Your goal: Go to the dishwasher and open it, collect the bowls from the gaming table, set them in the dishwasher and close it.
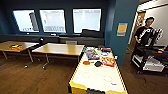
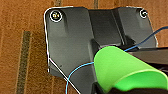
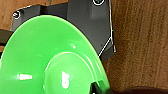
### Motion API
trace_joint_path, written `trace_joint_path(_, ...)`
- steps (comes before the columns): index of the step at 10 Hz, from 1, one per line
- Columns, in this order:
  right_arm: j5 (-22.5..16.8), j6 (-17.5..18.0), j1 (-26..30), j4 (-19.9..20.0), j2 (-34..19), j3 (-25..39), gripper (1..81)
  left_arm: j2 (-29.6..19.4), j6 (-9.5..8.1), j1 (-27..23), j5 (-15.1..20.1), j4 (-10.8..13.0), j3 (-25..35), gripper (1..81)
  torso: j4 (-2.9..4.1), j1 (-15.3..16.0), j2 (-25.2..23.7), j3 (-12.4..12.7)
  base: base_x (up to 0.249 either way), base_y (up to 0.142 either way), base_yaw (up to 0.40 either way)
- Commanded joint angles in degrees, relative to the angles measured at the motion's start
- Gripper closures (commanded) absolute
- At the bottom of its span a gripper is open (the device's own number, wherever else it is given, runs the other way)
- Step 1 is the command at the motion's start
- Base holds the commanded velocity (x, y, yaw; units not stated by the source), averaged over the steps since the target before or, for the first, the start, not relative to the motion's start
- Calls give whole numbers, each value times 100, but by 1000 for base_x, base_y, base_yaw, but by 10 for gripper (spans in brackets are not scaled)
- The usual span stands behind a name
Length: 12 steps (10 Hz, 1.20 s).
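Collection stage, judged partly done: a bright green bowl [image 2: 125, 70] sits close against the left wrist camera, seen from its outer side over brown wood floor, and a second green bowl [image 3: 52, 57] looms in the right wrist view, showing its glossy inside. Each looks carried by its own arm, though the grip is not plainly visible. A dark tip overlaps the rim of the right-hand bowl; whether either gripper is spread or pinching, cannot tell.

Gaming table [image 1: 100, 77] stands just ahead in the head view, its near end at the picture's lower edge. Far end of the surface is crowded: a flat red-orange disc [image 1: 86, 62] near the left edge, a dark round piece [image 1: 98, 64] beside it, colourful boxes [image 1: 108, 61] toward the far right corner. Near half of the surface carries only faint printed circles and a small blue-purple mark near the right edge. No green bowl seen among the clutter from here, but the far items are too blurred to rule out.

Dishwasher: its state is not known. Loading and closing remain, by my reading.

Materials:
- bowls: smooth moulded plastic, shiny highlights, shallow flared wall, round flat base
- gaming table: slick white top, yellow frame, black corner pieces
- floor: dark wood planks

A person [image 1: 145, 31] stands by a doorway at right, behind a dark cart [image 1: 150, 58].
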Motion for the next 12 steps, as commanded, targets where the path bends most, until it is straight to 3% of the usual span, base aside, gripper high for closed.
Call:
trace_joint_path(1, -309, -11, 156, -49, -84, -10, 811, -63, 56, -205, 337, 40, 20, 811, 0, 0, 0, 223, -79, 0, 0)
trace_joint_path(2, -300, -11, 156, -49, -84, -10, 811, -55, 56, -205, 337, 57, 20, 811, 0, -2, 0, 90, -79, 0, 0)
trace_joint_path(12, -300, -11, 147, -32, 13, -54, 811, -55, 56, -205, 337, 57, 11, 811, 0, -5, -5, 168, -86, 0, 0)
